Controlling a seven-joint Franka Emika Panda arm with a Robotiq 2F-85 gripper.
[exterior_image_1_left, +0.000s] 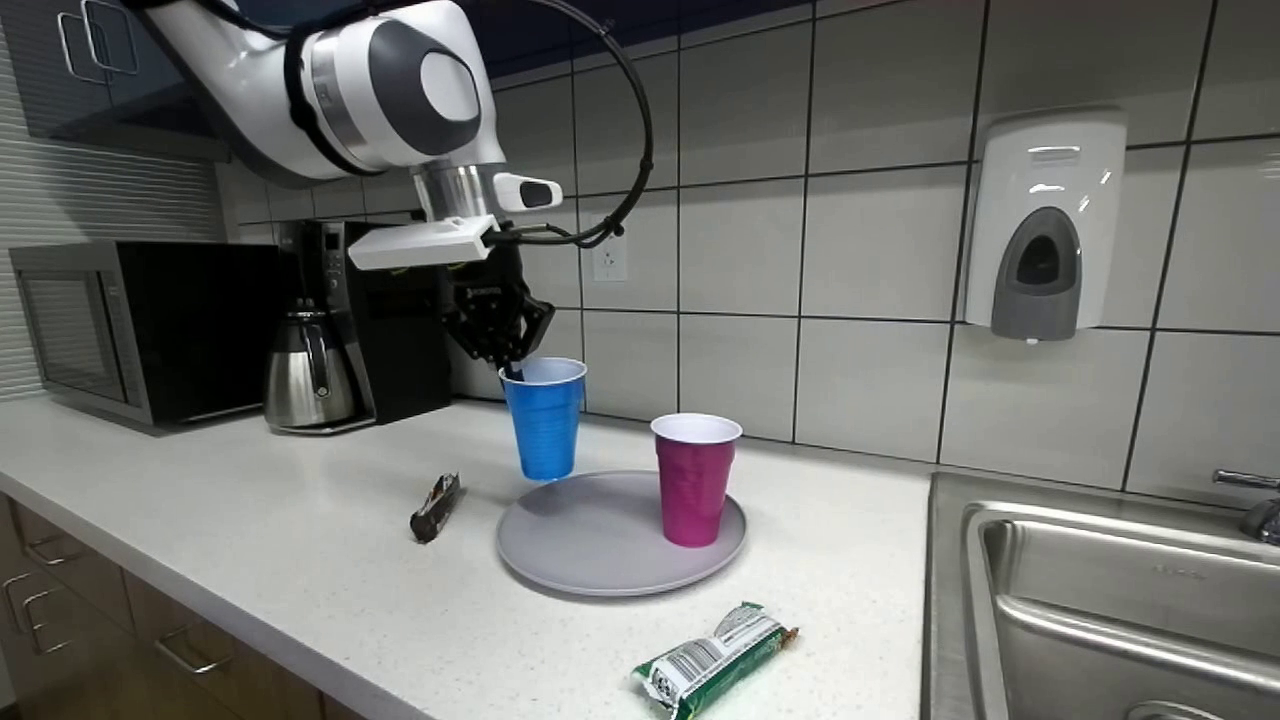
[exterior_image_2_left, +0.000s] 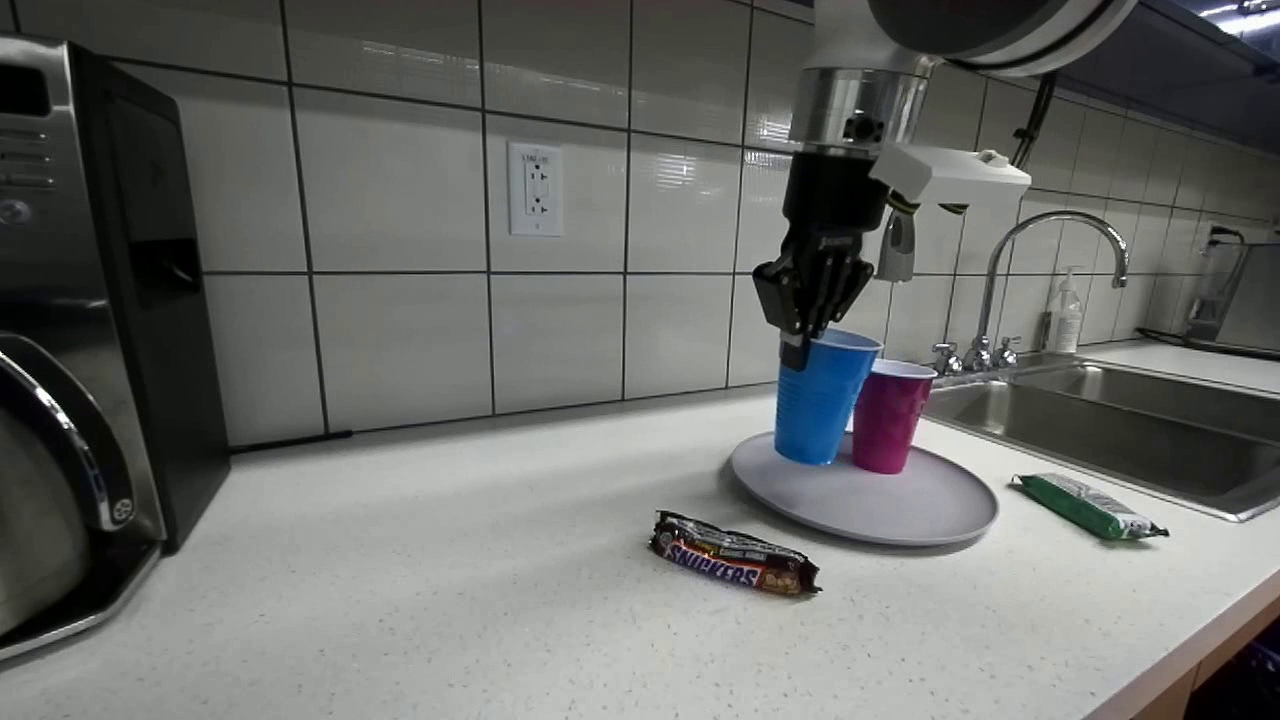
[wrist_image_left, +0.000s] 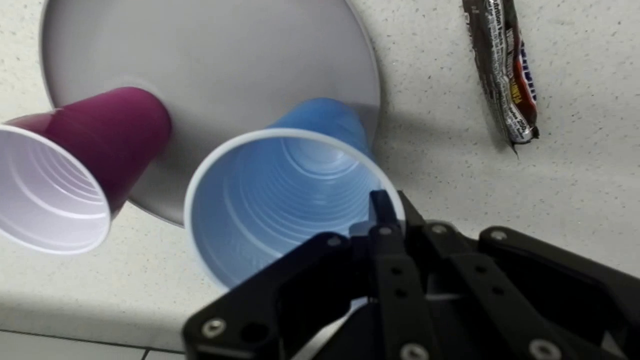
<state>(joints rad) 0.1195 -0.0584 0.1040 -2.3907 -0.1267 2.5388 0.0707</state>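
In the wrist view my gripper (wrist_image_left: 396, 207) is shut on the rim of a blue cup (wrist_image_left: 320, 200), one finger inside the cup and one outside. The blue cup (exterior_image_1_left: 547, 430) leans slightly, its mouth up; its base is over the edge of a round grey plate (exterior_image_1_left: 590, 565), and I cannot tell whether they touch. On the plate a purple cup (exterior_image_2_left: 888, 425) stands upright, close beside the blue one. A dark Snickers bar (exterior_image_2_left: 735, 558) lies on the counter near the plate. On the plate's sink side is a green-wrapped bar (exterior_image_1_left: 715, 660). The blue cup's interior looks empty.
A tiled wall (exterior_image_1_left: 740, 250) runs close behind the cups. The steel sink (exterior_image_1_left: 948, 600) is set into the counter at one end, with a curved faucet (exterior_image_2_left: 1000, 250). Toward the other end stand a coffee maker with a steel carafe (exterior_image_1_left: 305, 375) and a microwave (exterior_image_1_left: 190, 330).
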